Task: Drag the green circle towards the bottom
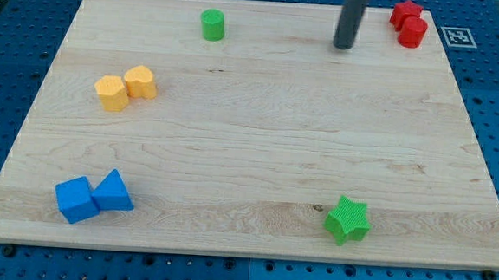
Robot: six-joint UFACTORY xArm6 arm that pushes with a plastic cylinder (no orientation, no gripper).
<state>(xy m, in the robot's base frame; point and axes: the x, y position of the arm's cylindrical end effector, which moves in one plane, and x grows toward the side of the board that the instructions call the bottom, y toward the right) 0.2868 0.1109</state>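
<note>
The green circle (212, 24) is a small green cylinder standing near the view's top edge of the wooden board (259, 132), left of centre. My tip (344, 47) is the lower end of a dark rod that comes down from the view's top. It rests on the board well to the right of the green circle, apart from it. It stands just left of the red blocks without touching them.
Two red blocks (408, 24) sit together at the top right corner. Two yellow blocks (125, 87) touch at the left. A blue cube (76, 200) and a blue triangle (114, 191) sit at the bottom left. A green star (348, 220) lies at the bottom right.
</note>
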